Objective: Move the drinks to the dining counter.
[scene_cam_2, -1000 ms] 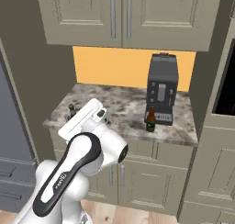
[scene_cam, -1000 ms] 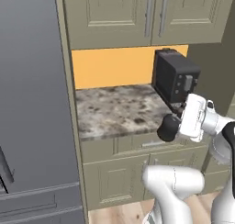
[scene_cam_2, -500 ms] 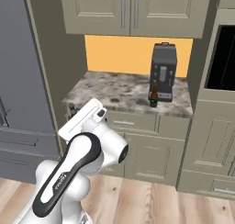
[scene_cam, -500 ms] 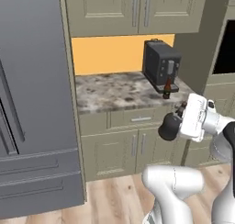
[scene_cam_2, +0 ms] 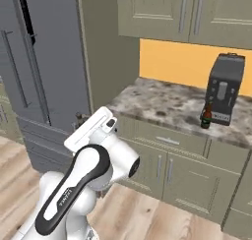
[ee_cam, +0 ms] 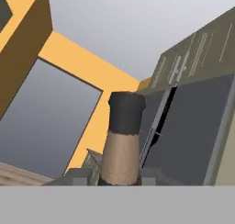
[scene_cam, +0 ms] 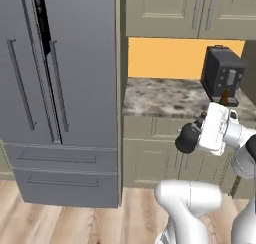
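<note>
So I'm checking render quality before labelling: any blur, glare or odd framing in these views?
Hand view: the held bottle fills the centre, tilted and soft-edged, no glare. Right base view: red-capped bottle small but legible beside the coffee machine. Left base view: flat even light, and the arm hides most of that bottle.

fridge [scene_cam: 60, 93] | coffee machine [scene_cam_2: 224, 89] (on speckled worktop [scene_cam_2: 162, 106])
</note>
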You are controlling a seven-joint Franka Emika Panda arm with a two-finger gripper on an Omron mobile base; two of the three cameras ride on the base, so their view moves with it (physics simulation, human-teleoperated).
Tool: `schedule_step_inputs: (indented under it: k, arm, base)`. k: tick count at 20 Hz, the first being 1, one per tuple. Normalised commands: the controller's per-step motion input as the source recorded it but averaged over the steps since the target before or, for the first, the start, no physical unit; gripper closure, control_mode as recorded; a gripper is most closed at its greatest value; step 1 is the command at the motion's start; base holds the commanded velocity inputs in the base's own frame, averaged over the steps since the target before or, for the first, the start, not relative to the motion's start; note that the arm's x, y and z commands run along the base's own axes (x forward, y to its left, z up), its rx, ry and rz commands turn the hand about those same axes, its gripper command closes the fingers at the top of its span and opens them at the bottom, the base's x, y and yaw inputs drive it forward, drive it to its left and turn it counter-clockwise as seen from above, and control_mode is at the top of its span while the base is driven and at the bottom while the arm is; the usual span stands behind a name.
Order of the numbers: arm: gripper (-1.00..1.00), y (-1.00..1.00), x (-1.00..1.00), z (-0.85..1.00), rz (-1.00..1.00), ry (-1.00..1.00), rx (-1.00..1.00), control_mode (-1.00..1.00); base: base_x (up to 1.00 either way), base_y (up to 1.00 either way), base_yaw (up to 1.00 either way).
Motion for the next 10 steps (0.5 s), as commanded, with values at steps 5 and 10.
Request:
schedule_step_inputs:
  k: [5,10]
  arm:
    - [1.00,0.00,0.00,0.00,0.00,0.00,0.00,1.00]
    - [1.00,0.00,0.00,0.00,0.00,0.00,0.00,1.00]
  base:
    - [-0.03,-0.03,0.61]
    - [-0.14,0.00,0.60]
